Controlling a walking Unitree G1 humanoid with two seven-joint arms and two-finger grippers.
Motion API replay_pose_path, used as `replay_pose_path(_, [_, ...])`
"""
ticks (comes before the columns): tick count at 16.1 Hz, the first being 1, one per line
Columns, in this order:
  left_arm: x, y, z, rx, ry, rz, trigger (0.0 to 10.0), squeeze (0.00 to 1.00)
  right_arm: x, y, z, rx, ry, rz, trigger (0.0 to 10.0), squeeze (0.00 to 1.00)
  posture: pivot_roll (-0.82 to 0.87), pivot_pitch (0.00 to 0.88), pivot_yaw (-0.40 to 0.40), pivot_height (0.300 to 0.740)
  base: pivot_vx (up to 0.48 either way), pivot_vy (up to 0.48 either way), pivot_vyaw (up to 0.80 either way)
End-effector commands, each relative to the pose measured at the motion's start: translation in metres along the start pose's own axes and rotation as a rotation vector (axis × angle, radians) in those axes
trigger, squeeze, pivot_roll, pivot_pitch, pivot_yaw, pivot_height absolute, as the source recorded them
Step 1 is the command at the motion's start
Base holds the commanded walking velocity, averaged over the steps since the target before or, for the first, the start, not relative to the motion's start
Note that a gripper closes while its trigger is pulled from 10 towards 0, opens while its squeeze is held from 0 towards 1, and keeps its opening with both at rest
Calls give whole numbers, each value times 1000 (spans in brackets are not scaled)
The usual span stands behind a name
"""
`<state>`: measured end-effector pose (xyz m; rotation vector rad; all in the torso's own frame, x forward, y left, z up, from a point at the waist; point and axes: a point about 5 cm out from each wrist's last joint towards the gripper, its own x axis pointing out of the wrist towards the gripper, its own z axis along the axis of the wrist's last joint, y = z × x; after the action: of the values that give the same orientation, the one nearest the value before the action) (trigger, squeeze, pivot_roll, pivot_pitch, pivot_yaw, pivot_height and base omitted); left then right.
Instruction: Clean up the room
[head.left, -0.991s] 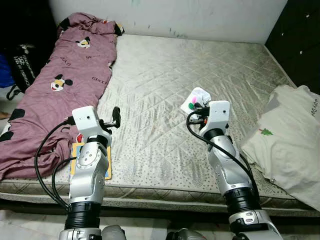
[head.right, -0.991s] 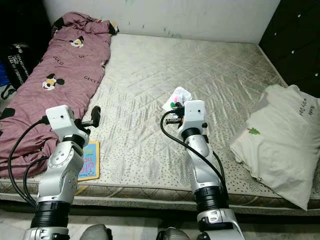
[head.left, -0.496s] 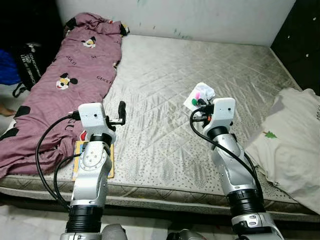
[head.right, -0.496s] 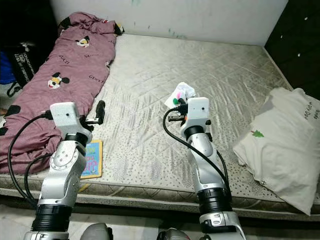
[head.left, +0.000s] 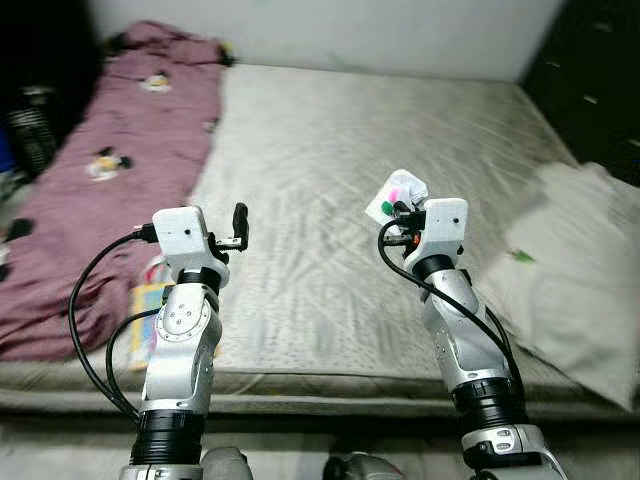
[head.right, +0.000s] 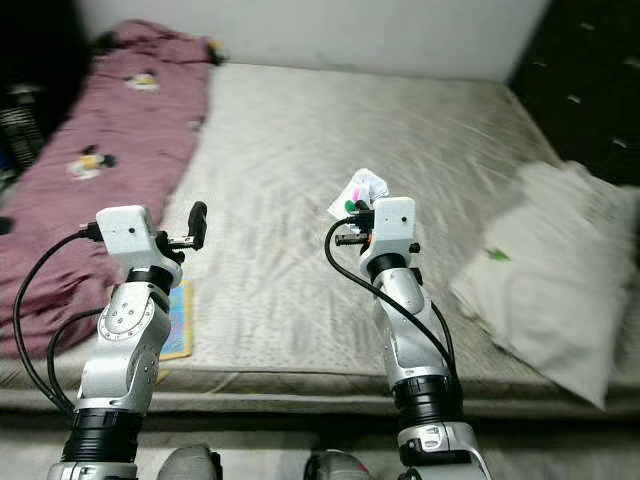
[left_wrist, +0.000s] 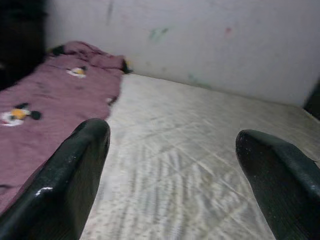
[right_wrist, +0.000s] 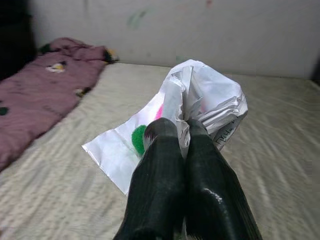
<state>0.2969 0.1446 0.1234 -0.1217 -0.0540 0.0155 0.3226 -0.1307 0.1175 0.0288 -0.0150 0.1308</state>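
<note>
My right gripper (right_wrist: 181, 131) is shut on a crumpled white paper (right_wrist: 200, 102) with pink and green spots, held up above the bare mattress (head.left: 330, 130); the paper (head.left: 396, 193) sticks out ahead of the right wrist. My left gripper (left_wrist: 172, 145) is open and holds nothing, raised over the mattress's left part, its black fingers (head.left: 239, 221) pointing forward. A small colourful book (head.right: 178, 318) lies flat near the mattress's front edge, under the left arm. A maroon blanket (head.left: 100, 170) with cartoon mouse prints lies along the left side.
A white pillow (head.right: 560, 290) with a small green tree print rests at the mattress's right edge. A black bag (head.left: 35, 120) stands on the floor at the left. Dark furniture (head.left: 590, 70) fills the far right. A white wall (head.left: 330, 30) runs behind the bed.
The whole picture has shifted and blurred, so the camera moved. Both arms keep their pose, with the paper still held by the right gripper.
</note>
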Motion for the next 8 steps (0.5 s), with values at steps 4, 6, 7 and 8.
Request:
replay_pose_path(4, [3,-3,1,-2,-7,-12,10000,0,3,-2,2,-2,0,5,10000,0,74,0,-75,740,0,0,0])
replay_pose_path(6, [3,-2,1,-3,-7,-11,10000,0,3,-2,1,-4,0,9,10000,0,74,0,-75,740,0,0,0])
replay_pose_path(7, [3,-3,1,-3,-8,-12,10000,0,4,-1,1,-6,2,14,10000,0,78,0,-78,740,0,274,0])
replay_pose_path(8, [3,-3,1,-3,-9,-12,10000,0,4,-1,1,-8,2,15,10000,0,78,0,-78,740,0,277,0])
